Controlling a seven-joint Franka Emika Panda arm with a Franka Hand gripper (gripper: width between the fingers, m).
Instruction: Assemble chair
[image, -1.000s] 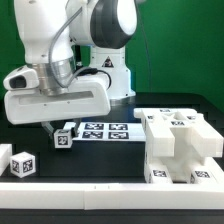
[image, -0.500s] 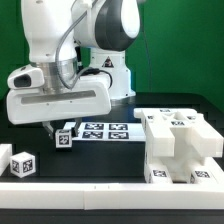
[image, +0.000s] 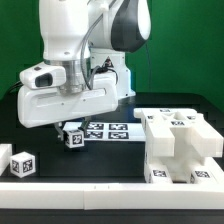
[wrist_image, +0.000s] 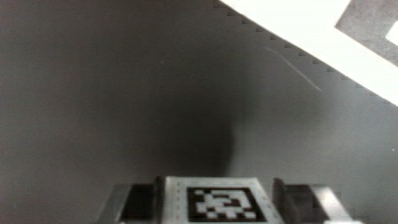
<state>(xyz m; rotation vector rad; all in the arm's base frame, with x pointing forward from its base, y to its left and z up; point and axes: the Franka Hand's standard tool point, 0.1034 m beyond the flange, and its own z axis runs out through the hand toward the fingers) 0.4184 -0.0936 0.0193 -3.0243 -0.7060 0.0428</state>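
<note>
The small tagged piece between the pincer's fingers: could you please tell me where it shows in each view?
Exterior view: the small tagged piece is under the pincer, just off the marker board's end on the exterior view's left.
Wrist view: it sits between the pincer's fingers, tag toward the camera.
Shared landmark: the black tabletop beneath it.

A black table (image: 100, 168) fills most of the frame, with a green wall (image: 190, 50) behind. The marker board (image: 110, 130) lies flat at centre. A small white tagged cube (image: 22, 165) sits at lower left.
</note>
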